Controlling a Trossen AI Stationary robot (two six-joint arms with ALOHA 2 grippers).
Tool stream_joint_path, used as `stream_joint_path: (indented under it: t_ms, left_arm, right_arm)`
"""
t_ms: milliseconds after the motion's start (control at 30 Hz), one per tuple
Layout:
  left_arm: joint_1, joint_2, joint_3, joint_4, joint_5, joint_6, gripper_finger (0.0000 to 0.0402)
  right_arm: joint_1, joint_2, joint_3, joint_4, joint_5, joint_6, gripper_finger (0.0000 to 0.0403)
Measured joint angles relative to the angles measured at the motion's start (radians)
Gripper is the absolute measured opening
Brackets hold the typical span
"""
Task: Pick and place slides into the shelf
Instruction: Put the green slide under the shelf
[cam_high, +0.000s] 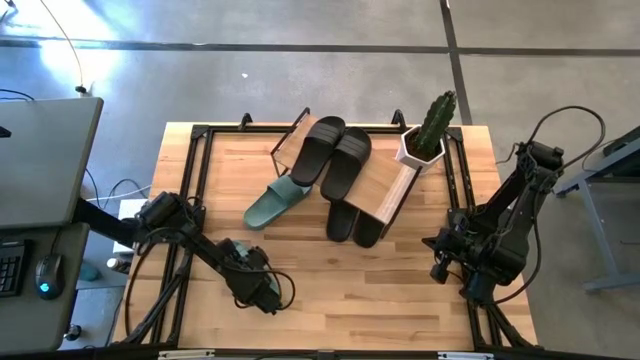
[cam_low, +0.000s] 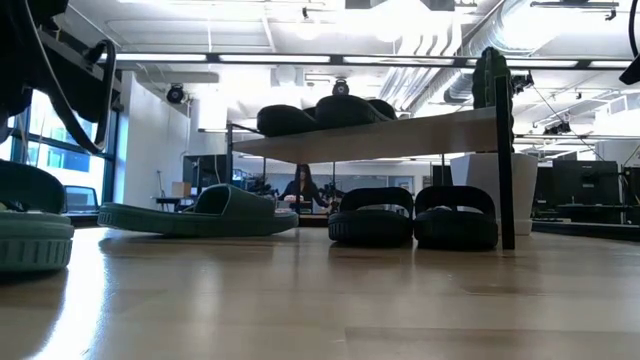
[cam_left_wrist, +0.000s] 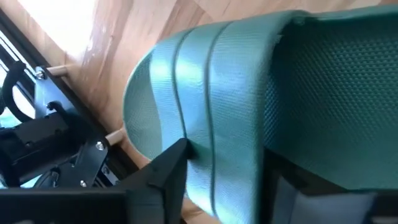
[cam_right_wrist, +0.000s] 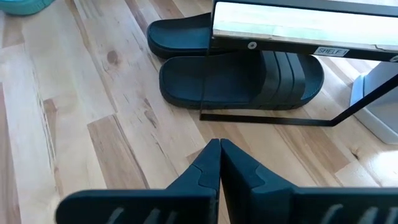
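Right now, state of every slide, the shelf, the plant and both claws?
Black slides on top: pair lying side by side on the shelf plank.
Black slides below: pair on the table under the shelf.
Green slide by shelf: flat on the table, not shelved.
Second green slide: between the left claw's fingers, not yet gripped.
Shelf: upright on the table.
Potted cactus: upright beside the shelf.
Left claw: closing on the second green slide.
Right claw: shut, empty.

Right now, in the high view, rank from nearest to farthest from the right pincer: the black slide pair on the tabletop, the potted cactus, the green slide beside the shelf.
From the shut right pincer:
1. Matte black slide pair, on the tabletop, poking from under the wooden shelf.
2. Green cactus in white pot, toward the table's back edge.
3. Sage-green slide, beyond the shelf, left-arm side.
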Motion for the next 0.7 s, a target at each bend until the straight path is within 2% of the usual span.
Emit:
stream_joint_path:
  t_ms: [233, 267, 467, 567, 700]
  left_arm:
    - [0.000, 0.000, 0.000, -0.004, -0.002, -0.001, 0.0018]
    - [0.000, 0.000, 0.000, -0.005, -0.004, -0.003, 0.0010]
    - [-0.001, 0.000, 0.078, -0.082, -0.056, -0.029, 0.0006]
    - [-0.002, 0.000, 0.181, -0.166, -0.136, -0.034, 0.0008]
    - [-0.002, -0.007, 0.332, -0.157, -0.262, 0.032, 0.0004]
  right_arm:
    - [0.000, 0.000, 0.000, -0.001, 0.000, 0.000, 0.0001]
    - [0.000, 0.000, 0.000, -0.001, 0.000, 0.000, 0.0001]
    - [0.000, 0.000, 0.000, -0.002, 0.000, 0.000, 0.0001]
    - [0.000, 0.000, 0.000, -0.002, 0.000, 0.000, 0.0001]
    - [0.000, 0.000, 0.000, -0.003, 0.000, 0.000, 0.0001]
